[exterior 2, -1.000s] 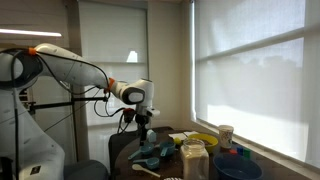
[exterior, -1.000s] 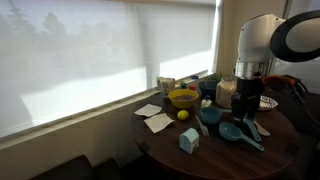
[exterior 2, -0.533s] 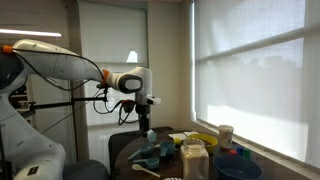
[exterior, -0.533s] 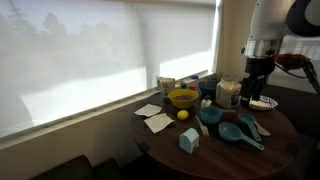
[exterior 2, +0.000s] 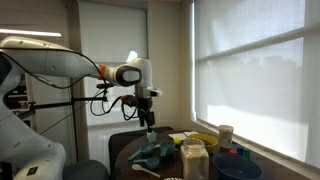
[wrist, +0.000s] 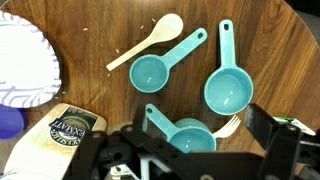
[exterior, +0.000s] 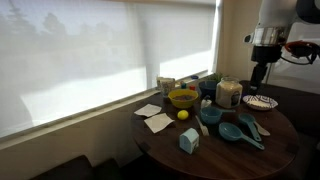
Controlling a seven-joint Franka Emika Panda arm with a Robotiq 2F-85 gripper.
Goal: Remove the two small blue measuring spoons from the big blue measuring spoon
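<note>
**A:** What are we seeing closest to us?

**B:** In the wrist view we are looking past the gripper [wrist: 195, 156]. Its fingers are standing wide apart with nothing between them, so we are reading it as released and empty.

**A:** And just beneath it?

**B:** We are finding the nearer small blue spoon [wrist: 192, 133] lying bowl-up on the table [wrist: 285, 40], partly hidden by the gripper's body. Beside it, but not touching, the big blue measuring spoon [wrist: 230, 93] is lying with its handle pointing away and its bowl holding nothing.

**A:** So where are we placing the other little one?

**B:** The second small blue spoon [wrist: 150, 71] is resting further out, clear of both. We are judging that the three are lying spread out because none is sitting inside another, so the job is looking finished.

**A:** Is that why the arm is hanging so high?

**B:** We are thinking so. In an exterior view the gripper [exterior 2: 147, 120] is hovering well above the tabletop, probably to keep clear of the clutter.

**A:** And beyond the spoons?

**B:** We are noticing a pale spoon [wrist: 150, 42] just past the second small one, with a paper plate [wrist: 20, 55] and a jar [wrist: 62, 128] off to the side. Farther off, in an exterior view, a yellow bowl [exterior: 183, 99] is sitting near the window.
</note>
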